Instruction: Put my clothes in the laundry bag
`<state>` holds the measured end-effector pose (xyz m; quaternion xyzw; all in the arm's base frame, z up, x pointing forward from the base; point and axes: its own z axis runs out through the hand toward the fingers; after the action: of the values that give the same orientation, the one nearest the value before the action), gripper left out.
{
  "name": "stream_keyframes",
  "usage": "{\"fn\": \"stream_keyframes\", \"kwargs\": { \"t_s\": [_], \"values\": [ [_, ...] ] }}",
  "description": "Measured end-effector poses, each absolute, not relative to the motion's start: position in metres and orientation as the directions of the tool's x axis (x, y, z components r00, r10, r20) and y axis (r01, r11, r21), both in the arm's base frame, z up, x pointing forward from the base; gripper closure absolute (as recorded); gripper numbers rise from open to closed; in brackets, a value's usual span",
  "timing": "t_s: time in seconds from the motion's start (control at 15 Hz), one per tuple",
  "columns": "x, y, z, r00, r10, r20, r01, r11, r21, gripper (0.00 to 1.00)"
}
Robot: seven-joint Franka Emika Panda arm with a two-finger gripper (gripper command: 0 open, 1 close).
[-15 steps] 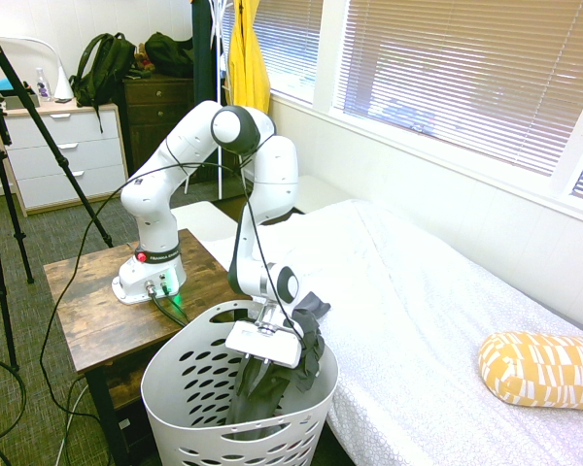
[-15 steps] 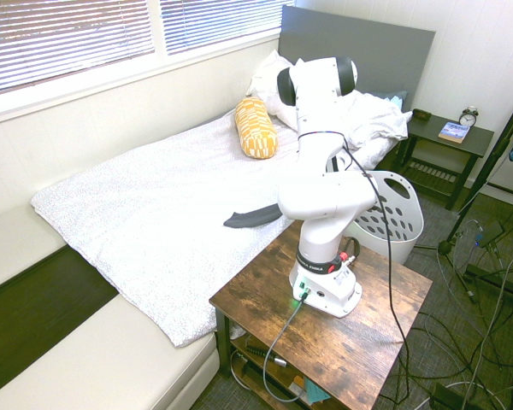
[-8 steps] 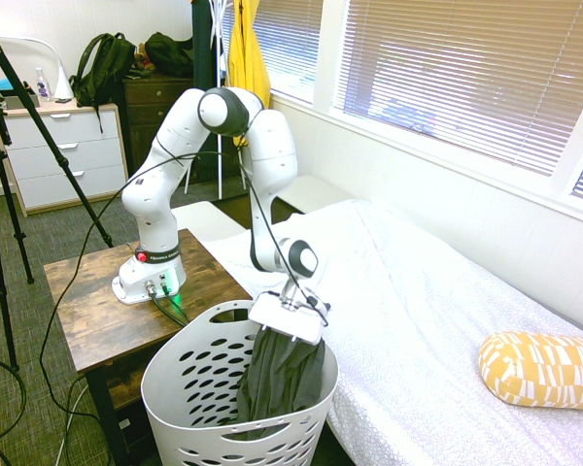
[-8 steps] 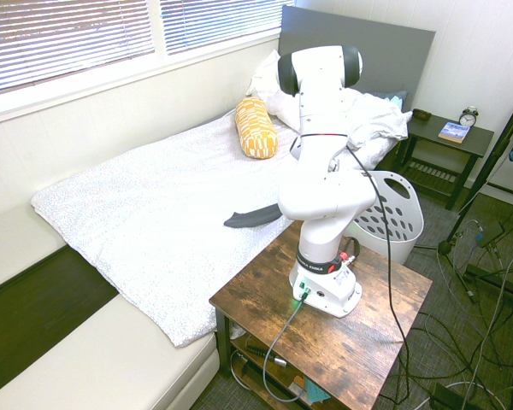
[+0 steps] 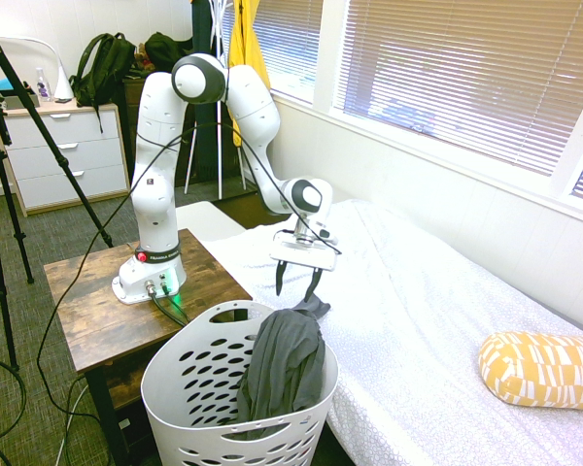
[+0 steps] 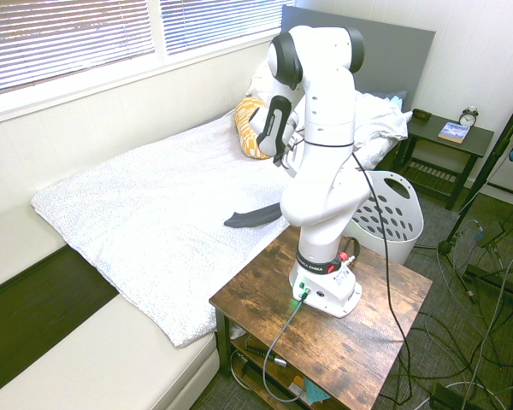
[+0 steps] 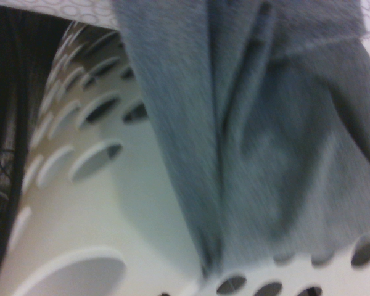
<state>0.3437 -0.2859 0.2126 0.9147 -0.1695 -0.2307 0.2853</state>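
Observation:
The clothes [image 5: 284, 364], a dark charcoal-grey garment, hang over the bed-side rim of the laundry bag [image 5: 189, 388], a tall white perforated basket. Most of the fabric falls inside it, and one end [image 5: 312, 307] trails up onto the bed edge. My gripper [image 5: 296, 279] hovers above that end, open, with nothing between its fingers. From the second exterior view, a dark strip of the clothes [image 6: 252, 216] lies on the mattress edge and the laundry bag [image 6: 393, 218] shows behind the arm. The wrist view shows grey cloth [image 7: 265, 135] against the basket's inner wall [image 7: 80, 203].
The bed [image 5: 437, 301] with white cover runs to the right, with a yellow patterned pillow [image 5: 539, 369] on it. The basket stands between the bed and a wooden side table [image 5: 87, 301]. A yellow garment [image 5: 245, 58] hangs at the back beside a dark wooden dresser [image 5: 58, 155].
My gripper has opened and let go of the clothes, then risen out of the basket toward the bed. The garment now hangs over the rim by itself.

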Motion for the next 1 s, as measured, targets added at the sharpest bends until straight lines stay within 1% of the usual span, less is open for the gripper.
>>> {"fn": "stream_keyframes", "kwargs": {
  "t_s": [0.2, 0.33, 0.53, 0.67, 0.87, 1.0],
  "values": [
    [0.350, -0.251, 0.180, 0.866, -0.445, -0.229, -0.239, -0.770, 0.591, 0.00],
    [0.348, -0.248, 0.156, 0.893, -0.436, -0.114, -0.292, -0.751, 0.592, 0.00],
    [0.345, -0.250, 0.135, 0.919, -0.393, 0.018, -0.317, -0.714, 0.624, 0.00],
    [0.338, -0.245, 0.117, 0.931, -0.361, 0.051, -0.304, -0.690, 0.657, 0.00],
    [0.325, -0.239, 0.096, 0.936, -0.351, 0.026, -0.275, -0.684, 0.676, 0.00],
    [0.322, -0.246, 0.093, 0.938, -0.340, 0.060, -0.277, -0.635, 0.721, 0.00]
  ]
}}
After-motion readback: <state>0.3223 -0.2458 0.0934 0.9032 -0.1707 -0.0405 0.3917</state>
